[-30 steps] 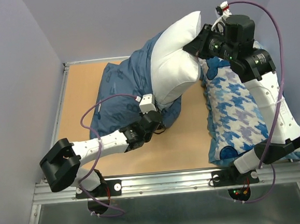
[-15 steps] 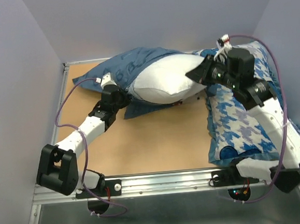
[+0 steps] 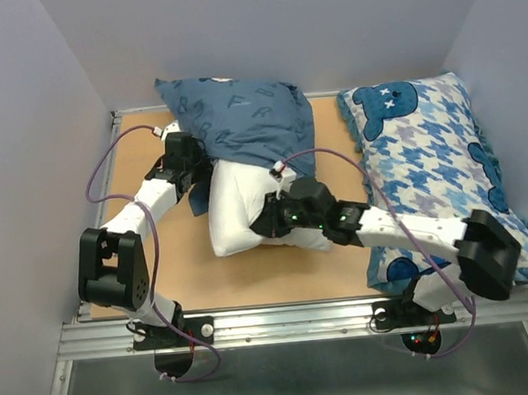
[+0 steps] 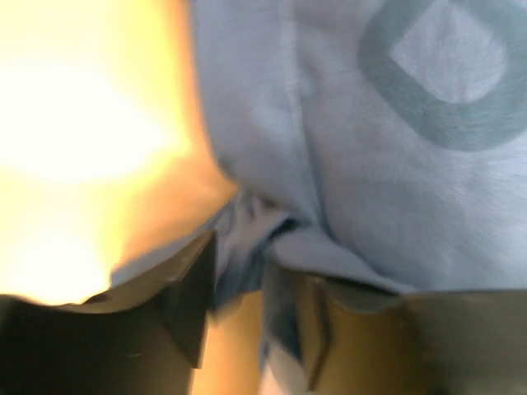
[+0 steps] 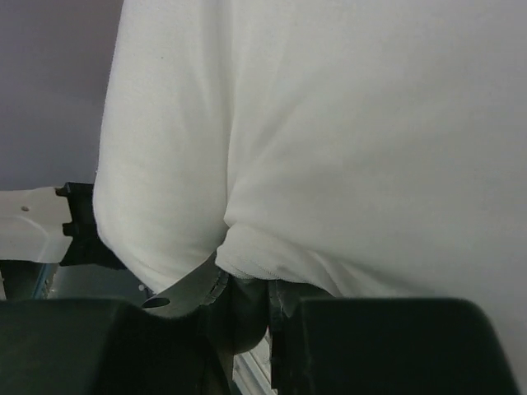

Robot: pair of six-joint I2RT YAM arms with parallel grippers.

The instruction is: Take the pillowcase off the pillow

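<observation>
1. The dark blue pillowcase (image 3: 239,117) lies bunched at the far side of the wooden counter (image 3: 150,261). It covers only the far end of the white pillow (image 3: 233,214). The near part of the pillow is bare and points toward the arms.
2. A blue-and-white houndstooth pillow (image 3: 435,157) lies to the right, apart from the work.
3. The step in hand looks like the final pull, and most of the pillow is already out.
4. To do it well, the two arms should draw straight apart. The left should hold the cover back toward the far left. The right should drag the pillow toward the near edge, low along the counter.
5. The pull should be steady, because the right grip is only a thin pinch of cloth and could slip.
6. The left gripper (image 4: 247,247) is opening around a small fold at the pillowcase's (image 4: 370,164) edge. Blue cloth lies in the gap between its jaws.
7. The right gripper (image 5: 247,288) is clamped almost fully together on a tuck of the pillow's (image 5: 329,123) white fabric, at the middle of its near side.
</observation>
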